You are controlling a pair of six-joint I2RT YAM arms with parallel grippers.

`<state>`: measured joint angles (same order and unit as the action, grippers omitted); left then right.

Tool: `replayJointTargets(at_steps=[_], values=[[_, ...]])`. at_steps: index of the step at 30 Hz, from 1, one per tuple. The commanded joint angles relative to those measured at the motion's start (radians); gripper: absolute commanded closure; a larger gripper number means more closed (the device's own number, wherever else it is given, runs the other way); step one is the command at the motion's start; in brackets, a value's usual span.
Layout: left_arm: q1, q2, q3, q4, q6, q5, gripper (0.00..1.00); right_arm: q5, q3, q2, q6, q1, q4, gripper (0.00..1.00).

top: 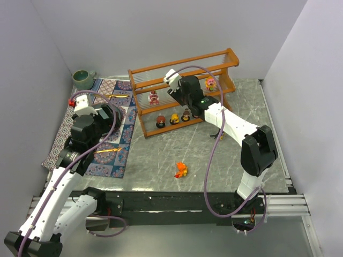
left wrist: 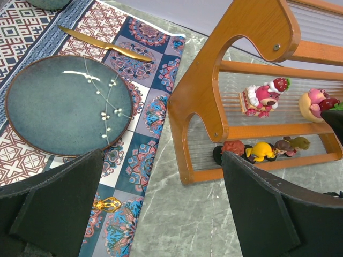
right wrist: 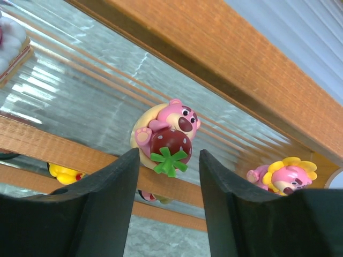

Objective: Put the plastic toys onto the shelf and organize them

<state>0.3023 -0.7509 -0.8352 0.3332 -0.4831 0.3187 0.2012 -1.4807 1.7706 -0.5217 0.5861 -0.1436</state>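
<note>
One pink bear (right wrist: 170,131) sits on the middle tier of the shelf (right wrist: 257,64), between the narrowly parted fingers of your right pincer (right wrist: 170,156). Your left pincer (left wrist: 161,160) gapes wide over the mat (left wrist: 155,115). An orange toy (top: 181,170) lies on the table (top: 155,152).

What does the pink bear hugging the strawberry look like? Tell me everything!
The pink bear is shiny plastic with a dark muzzle. It leans on a pale yellow ring and hugs a dark red strawberry with green leaves. It rests on the clear ribbed middle tier of the shelf. The right gripper straddles it, jaws open, seemingly not touching.
</note>
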Motion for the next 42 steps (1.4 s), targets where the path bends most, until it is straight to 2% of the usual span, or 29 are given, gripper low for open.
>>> replayJointTargets(at_steps=[1, 5, 11, 17, 21, 23, 26, 31, 33, 35, 36, 38, 39, 42], values=[[-0.005, 0.008, 0.005, -0.049, 0.014, -0.012, 0.03, -0.005, -0.010, -0.058, 0.032, -0.006, 0.030, 0.40], [-0.005, 0.019, 0.008, -0.054, 0.014, -0.017, 0.03, -0.023, 0.031, -0.140, 0.094, -0.006, 0.033, 0.27], [-0.005, 0.041, 0.015, -0.060, 0.012, -0.032, 0.03, -0.095, 0.128, -0.289, 0.264, -0.005, -0.017, 0.14], [-0.005, 0.065, 0.019, -0.074, 0.014, -0.075, 0.03, -0.170, 0.325, -0.454, 0.443, -0.003, -0.033, 0.12], [-0.005, 0.085, 0.024, -0.083, 0.017, -0.101, 0.03, -0.198, 0.563, -0.598, 0.520, 0.012, 0.016, 0.12], [-0.005, 0.085, 0.025, -0.085, 0.018, -0.115, 0.03, -0.226, 0.624, -0.669, 0.610, 0.014, 0.009, 0.12], [-0.005, 0.079, 0.027, -0.086, 0.006, -0.161, 0.03, -0.230, 0.739, -0.759, 0.704, 0.017, 0.007, 0.12], [0.021, -0.002, -0.016, 0.012, -0.072, -0.311, 0.03, -0.171, 0.918, -0.918, 0.862, 0.012, 0.024, 0.10], [0.096, -0.036, -0.031, 0.044, -0.097, -0.299, 0.03, -0.108, 0.959, -0.953, 0.916, 0.011, 0.009, 0.08], [0.179, -0.067, -0.056, 0.107, -0.126, -0.207, 0.03, -0.045, 0.984, -0.971, 0.959, 0.005, 0.001, 0.06], [0.280, -0.102, -0.064, 0.125, -0.141, -0.163, 0.03, -0.031, 1.002, -0.982, 0.969, 0.001, -0.001, 0.06], [0.375, -0.140, -0.077, 0.159, -0.193, -0.066, 0.03, -0.011, 1.017, -0.984, 0.991, -0.020, -0.002, 0.03], [0.455, -0.181, -0.081, 0.168, -0.213, -0.052, 0.03, -0.013, 1.027, -0.976, 0.997, -0.029, -0.002, 0.02], [0.587, -0.280, -0.110, 0.193, -0.282, 0.016, 0.03, -0.029, 1.056, -0.967, 1.031, -0.078, 0.015, 0.00]])
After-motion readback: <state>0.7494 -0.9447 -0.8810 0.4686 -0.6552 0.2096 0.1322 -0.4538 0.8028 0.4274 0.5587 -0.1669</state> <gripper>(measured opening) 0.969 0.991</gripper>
